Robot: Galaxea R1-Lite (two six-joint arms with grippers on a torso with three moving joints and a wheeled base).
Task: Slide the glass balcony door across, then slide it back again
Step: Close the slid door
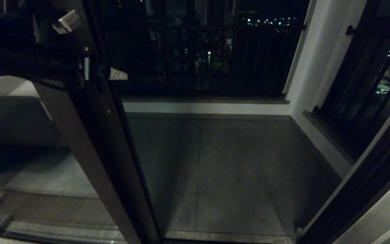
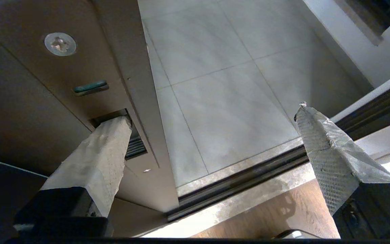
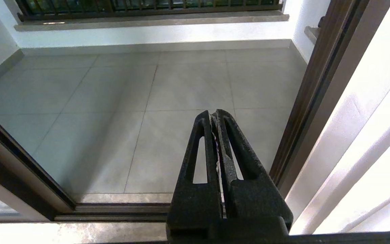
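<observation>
Glass balcony door (image 1: 90,142) sits at about 9 o'clock of the opening from where I stand, slid aside so the doorway onto the tiled balcony floor (image 1: 222,162) is wide open; its brown upright runs from 11 o'clock down to 6. Slot handle (image 2: 130,139) is a dark recess in that upright, with a screw (image 2: 60,43) and a small green tab (image 2: 90,86) on the plate beside it. Left gripper (image 2: 212,115) is up at 10 o'clock on the door edge, jaws spread wide, one padded finger (image 2: 96,159) with its tip in or at the slot, the other finger (image 2: 327,152) hanging free over the floor and the bottom track (image 2: 242,176). Nothing pinched. So, judging by this, door looks across already and the slide back is still to come. Risk: only one fingertip hooks the slot, shallow, so a sideways push could pop it out and skid along the frame; angled pull may jam the door in the track. Right gripper (image 3: 215,117) parked low at 5 o'clock, jaws pressed together, holding nothing. Railing (image 1: 198,61) beyond at 12 o'clock.
</observation>
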